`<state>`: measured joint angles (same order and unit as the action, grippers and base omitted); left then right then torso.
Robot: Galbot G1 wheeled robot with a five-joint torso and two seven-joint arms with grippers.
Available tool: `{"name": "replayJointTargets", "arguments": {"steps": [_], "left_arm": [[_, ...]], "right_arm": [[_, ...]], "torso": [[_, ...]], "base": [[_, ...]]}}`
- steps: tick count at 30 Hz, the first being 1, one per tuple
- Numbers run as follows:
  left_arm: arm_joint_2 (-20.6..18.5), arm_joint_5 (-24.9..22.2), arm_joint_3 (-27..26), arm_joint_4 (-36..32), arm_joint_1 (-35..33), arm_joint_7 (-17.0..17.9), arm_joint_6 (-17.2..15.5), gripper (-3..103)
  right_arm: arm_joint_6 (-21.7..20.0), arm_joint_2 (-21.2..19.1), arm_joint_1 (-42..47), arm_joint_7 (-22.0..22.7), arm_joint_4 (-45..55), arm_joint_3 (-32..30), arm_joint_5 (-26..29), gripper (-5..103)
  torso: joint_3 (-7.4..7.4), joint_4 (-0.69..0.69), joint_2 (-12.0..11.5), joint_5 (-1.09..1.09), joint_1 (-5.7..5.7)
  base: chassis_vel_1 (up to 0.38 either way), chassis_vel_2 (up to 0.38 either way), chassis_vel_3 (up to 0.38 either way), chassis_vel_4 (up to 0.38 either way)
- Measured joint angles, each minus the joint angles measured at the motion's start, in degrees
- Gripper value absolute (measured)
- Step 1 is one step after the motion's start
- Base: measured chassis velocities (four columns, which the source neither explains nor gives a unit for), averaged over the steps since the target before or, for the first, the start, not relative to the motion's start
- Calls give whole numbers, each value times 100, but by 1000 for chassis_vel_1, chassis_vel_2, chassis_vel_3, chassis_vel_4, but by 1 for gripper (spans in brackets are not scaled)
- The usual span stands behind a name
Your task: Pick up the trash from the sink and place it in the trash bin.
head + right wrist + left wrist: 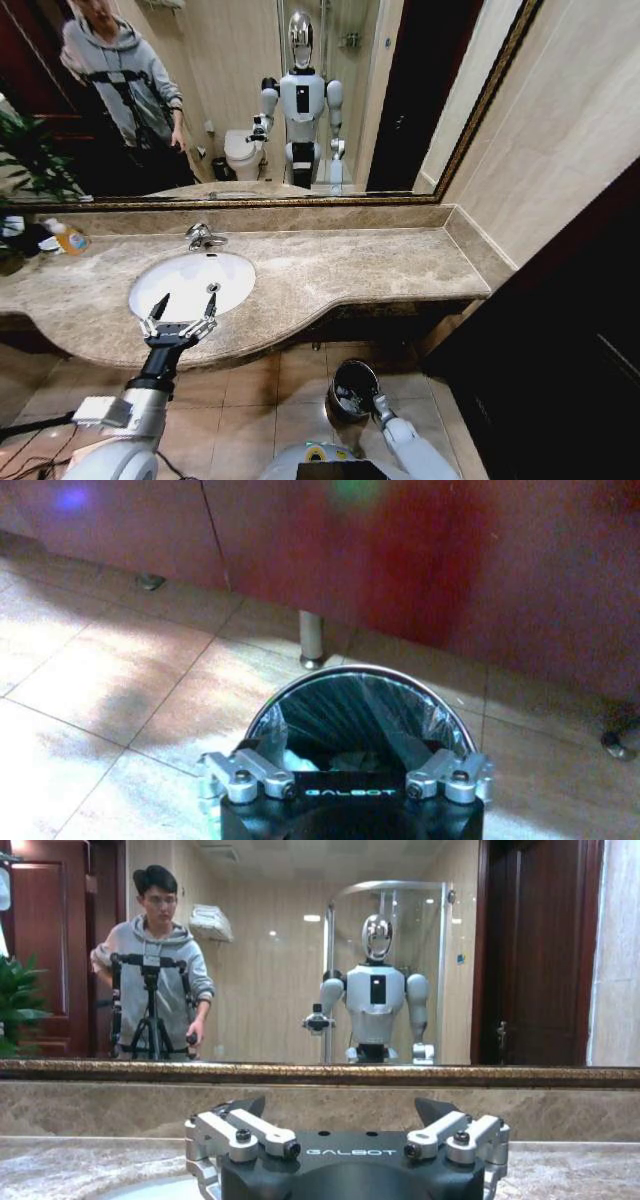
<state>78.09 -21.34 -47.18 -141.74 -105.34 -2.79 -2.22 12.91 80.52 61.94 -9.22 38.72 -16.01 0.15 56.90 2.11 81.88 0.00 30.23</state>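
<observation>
Robot at a marble vanity, one arm at the basin, one at the bin

The left gripper (178, 322), fingers spread, hovers over the six o'clock rim of the white oval sink (190, 283); the right gripper (378, 404) touches the four o'clock rim of the small round dark trash bin (352, 388) on the tiled floor.

The beige marble counter (340, 270) holds the sink (190, 283); the trash bin (352, 388) stands on tiled floor (250, 385).

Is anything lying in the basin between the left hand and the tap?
No: in the head view the sink is bare white from the open left hand up to the tap, apart from its drain.
</observation>
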Motion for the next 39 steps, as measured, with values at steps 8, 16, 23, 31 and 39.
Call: {"name": "replayJointTargets", "arguments": {"steps": [8, 16, 23, 31, 39], "left_arm": [[0, 0, 0, 0, 0, 0, 0, 100], [0, 0, 0, 0, 0, 0, 0, 100], [0, 0, 0, 0, 0, 0, 0, 100], [0, 0, 1, 0, 0, -1, 0, 100], [0, 0, 0, 0, 0, -1, 0, 100]], "right_arm": [[2, -60, 257, 13, 377, -34, 60, 100], [-70, -362, 797, 99, 1500, -102, 344, 100], [146, -617, 1316, 1025, 2547, -325, 488, 100], [-290, -739, 2382, 1127, 4845, -1027, 1282, 100], [-482, -493, 3613, 873, 7075, -1652, 1756, 100]], "torso": [[0, 0, 0, 1, 0], [0, 0, 0, 1, 0], [0, 1, 0, 2, 0], [0, 0, 0, -1, 0], [0, 0, 0, 0, -1]], "base": [[0, 0, 0, 0], [0, 0, 0, 0], [0, 0, 0, 0], [0, 0, 0, 0], [0, 0, 0, 0]]}}
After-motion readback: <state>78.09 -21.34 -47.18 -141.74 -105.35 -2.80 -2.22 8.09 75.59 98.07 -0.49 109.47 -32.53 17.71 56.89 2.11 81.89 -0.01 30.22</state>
